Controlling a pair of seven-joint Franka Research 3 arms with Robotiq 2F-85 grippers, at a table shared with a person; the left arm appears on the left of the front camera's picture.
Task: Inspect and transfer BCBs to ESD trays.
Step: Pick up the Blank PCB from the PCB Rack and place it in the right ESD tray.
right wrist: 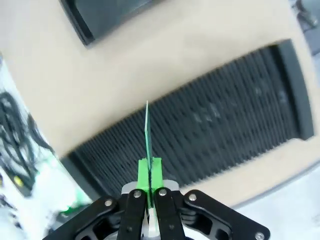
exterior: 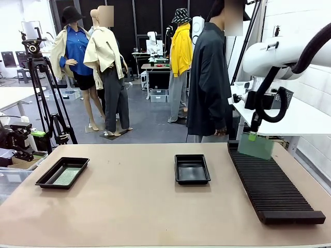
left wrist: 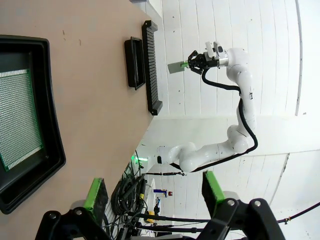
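My right arm (exterior: pixel 282 54) is a run of smooth white rounded shells, with a thick black cable (exterior: pixel 316 41) looping along it. My right gripper (right wrist: pixel 149 172) is black, its linkage bars pinned with round silver screws (right wrist: pixel 162 192), its fingertip pads (right wrist: pixel 142 175) bright green. My left gripper (left wrist: pixel 155 187) matches: black knuckles, silver screw heads (left wrist: pixel 227 202), slim green finger pads (left wrist: pixel 95 194)

One green BCB (exterior: pixel 66 175) is laid flat in the left black ESD tray (exterior: pixel 51 185); the other BCB (exterior: pixel 256 146) is gripped aloft, right of the second tray (exterior: pixel 192 182).
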